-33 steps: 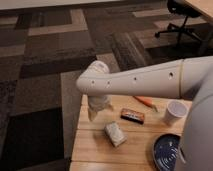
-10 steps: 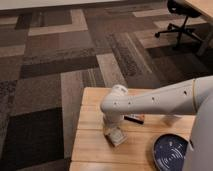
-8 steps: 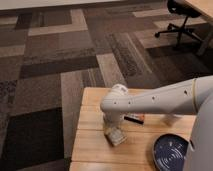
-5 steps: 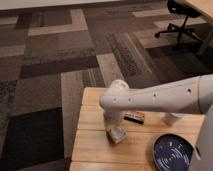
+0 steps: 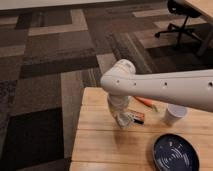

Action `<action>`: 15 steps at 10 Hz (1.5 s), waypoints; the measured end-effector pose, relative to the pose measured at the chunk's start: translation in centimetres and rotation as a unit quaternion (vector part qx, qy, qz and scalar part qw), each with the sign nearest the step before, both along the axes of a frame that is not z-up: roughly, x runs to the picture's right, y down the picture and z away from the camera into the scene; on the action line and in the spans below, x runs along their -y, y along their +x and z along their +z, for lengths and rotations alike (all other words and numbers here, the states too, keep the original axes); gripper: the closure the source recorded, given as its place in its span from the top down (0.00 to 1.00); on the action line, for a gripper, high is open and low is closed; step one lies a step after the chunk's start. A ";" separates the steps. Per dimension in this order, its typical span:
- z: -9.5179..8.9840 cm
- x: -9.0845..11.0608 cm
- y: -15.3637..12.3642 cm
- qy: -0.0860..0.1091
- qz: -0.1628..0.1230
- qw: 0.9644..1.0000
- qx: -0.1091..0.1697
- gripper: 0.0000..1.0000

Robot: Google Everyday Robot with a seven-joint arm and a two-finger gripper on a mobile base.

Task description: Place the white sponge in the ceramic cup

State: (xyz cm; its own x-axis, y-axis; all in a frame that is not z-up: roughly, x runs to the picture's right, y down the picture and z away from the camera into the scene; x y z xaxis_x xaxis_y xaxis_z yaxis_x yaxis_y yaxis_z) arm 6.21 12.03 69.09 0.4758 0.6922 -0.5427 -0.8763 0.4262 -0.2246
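My gripper (image 5: 121,122) points down over the left middle of the wooden table (image 5: 100,145), under the big white wrist (image 5: 119,82). It is shut on the white sponge (image 5: 122,124), a small pale block held well above the tabletop and mostly hidden by the fingers. The ceramic cup (image 5: 174,114) stands upright on the table to the right, well apart from the gripper. The white arm reaches in from the right, passing above the cup.
A dark brown bar with orange edging (image 5: 136,116) lies below the gripper. An orange stick (image 5: 146,102) lies behind it. A dark blue plate (image 5: 175,153) sits at the front right. An office chair (image 5: 181,20) stands on the carpet beyond.
The gripper came down onto the sponge and closed on it. The sponge has now left its spot on the table and risen well up toward the dark bar.
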 end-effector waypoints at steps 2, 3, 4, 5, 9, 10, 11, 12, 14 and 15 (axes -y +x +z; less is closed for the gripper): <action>0.0 0.0 -0.2 0.000 -0.002 1.000 0.001 0.03; -0.1 0.3 0.1 0.003 -0.002 1.000 -0.002 0.03; -0.5 0.9 1.3 0.008 0.003 1.000 -0.009 0.03; -0.8 1.4 2.2 0.008 0.008 1.000 -0.008 0.03; -1.8 4.6 11.7 0.015 0.064 0.997 -0.030 0.03; -2.6 5.8 14.3 0.024 0.070 0.996 -0.046 0.03; -2.5 6.0 13.9 0.025 0.071 0.996 -0.042 0.03; -2.6 5.9 14.2 0.025 0.072 0.996 -0.045 0.03; -2.5 5.9 14.0 0.024 0.070 0.996 -0.044 0.03; -2.5 5.9 14.0 0.024 0.070 0.996 -0.044 0.03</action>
State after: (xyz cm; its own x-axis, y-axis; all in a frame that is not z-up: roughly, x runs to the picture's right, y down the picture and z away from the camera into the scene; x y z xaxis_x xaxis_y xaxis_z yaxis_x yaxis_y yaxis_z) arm 20.23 6.08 66.56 0.3255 0.7750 -0.5417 -0.9431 0.3073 -0.1271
